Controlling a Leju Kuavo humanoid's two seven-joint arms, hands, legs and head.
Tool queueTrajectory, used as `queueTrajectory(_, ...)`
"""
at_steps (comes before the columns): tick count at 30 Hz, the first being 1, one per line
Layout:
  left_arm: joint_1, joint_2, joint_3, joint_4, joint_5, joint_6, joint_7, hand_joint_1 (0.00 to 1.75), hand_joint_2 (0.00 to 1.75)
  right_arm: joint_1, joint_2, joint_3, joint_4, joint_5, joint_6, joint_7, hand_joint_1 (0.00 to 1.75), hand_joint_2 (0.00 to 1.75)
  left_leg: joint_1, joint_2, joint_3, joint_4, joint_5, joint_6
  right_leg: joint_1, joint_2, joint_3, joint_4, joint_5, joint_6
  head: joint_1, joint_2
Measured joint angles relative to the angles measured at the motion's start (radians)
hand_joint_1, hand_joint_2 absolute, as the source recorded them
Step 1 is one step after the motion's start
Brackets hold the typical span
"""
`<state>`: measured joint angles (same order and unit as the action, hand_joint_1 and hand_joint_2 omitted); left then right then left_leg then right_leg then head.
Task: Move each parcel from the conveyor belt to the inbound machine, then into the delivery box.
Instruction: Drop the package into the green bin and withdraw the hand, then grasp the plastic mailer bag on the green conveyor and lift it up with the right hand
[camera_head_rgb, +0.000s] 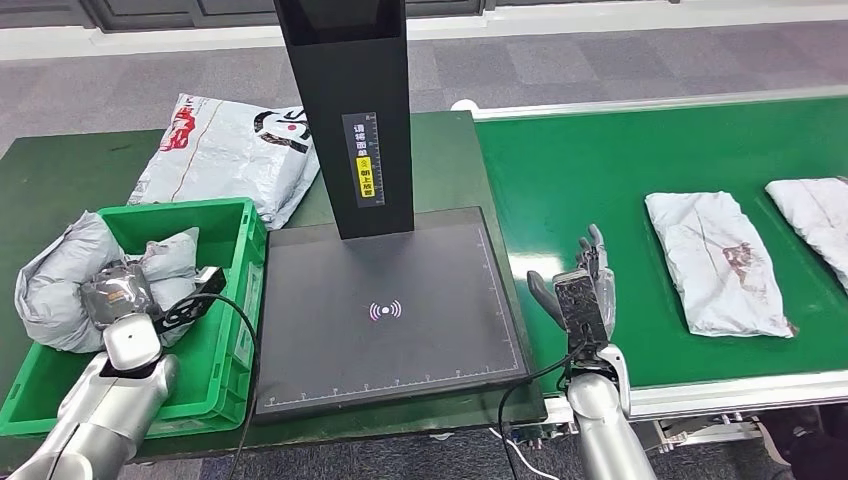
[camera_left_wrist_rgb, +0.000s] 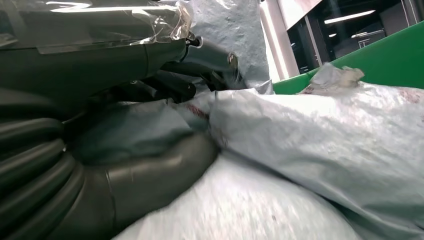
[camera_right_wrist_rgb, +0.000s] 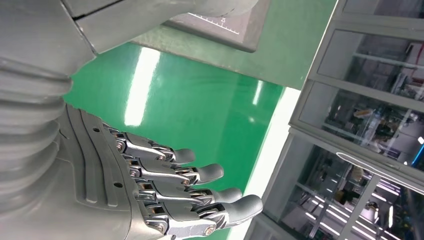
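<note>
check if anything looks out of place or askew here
The grey parcel under the left hand hangs over the green box's rim rather than lying inside. A white bag lies off the belt, behind the box.
</note>
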<state>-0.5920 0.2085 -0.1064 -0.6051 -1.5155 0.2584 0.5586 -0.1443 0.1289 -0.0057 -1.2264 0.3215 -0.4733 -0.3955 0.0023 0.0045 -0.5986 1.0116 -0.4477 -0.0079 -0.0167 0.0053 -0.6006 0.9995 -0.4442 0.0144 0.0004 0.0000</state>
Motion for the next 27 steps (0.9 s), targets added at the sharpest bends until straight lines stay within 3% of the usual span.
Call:
queueTrajectory(4, 0.004, -0.007, 0.017, -0.007, 0.014, 0.065, -0.108, 0.00, 1.75, 0.008, 0.000, -0.001, -0.012, 0.007, 0.007, 0.000, 0.00, 1.75, 0.000, -0.001, 0.000, 0.000, 0.000, 0.000, 0.000, 0.000, 0.000, 0.000, 0.000, 0.000, 0.000, 0.000)
queueTrajectory(10, 0.021, -0.031, 0.130, -0.063, 0.205, 0.237, -0.405, 0.00, 1.75, 0.015, -0.002, -0.009, -0.037, 0.010, 0.031, 0.008, 0.00, 1.75, 0.000, -0.003, -0.001, 0.000, 0.000, 0.000, 0.000, -0.001, 0.000, 0.000, 0.000, 0.000, 0.000, 0.000)
queueTrajectory(14, 0.023, -0.048, 0.204, -0.141, 0.429, 0.377, -0.590, 0.00, 0.00, 0.015, -0.003, -0.011, -0.039, 0.001, 0.035, 0.005, 0.00, 1.75, 0.000, -0.002, -0.001, 0.000, 0.000, 0.000, 0.000, -0.001, 0.000, 0.000, 0.000, 0.000, 0.000, 0.000)
queueTrajectory(18, 0.016, -0.066, 0.255, -0.241, 0.641, 0.436, -0.796, 0.00, 0.00, 0.023, -0.008, -0.011, -0.039, -0.037, 0.016, -0.018, 0.00, 1.75, 0.000, -0.003, -0.001, 0.001, 0.000, 0.000, 0.000, -0.002, 0.000, -0.001, 0.000, 0.000, 0.000, 0.000)
queueTrajectory(27, -0.002, -0.090, 0.281, -0.300, 0.697, 0.414, -0.846, 0.00, 0.00, 0.029, -0.019, -0.011, -0.039, -0.066, 0.004, -0.036, 0.00, 1.75, 0.000, -0.003, -0.001, 0.000, 0.000, 0.000, 0.000, -0.002, 0.000, 0.000, 0.000, 0.000, 0.000, 0.000)
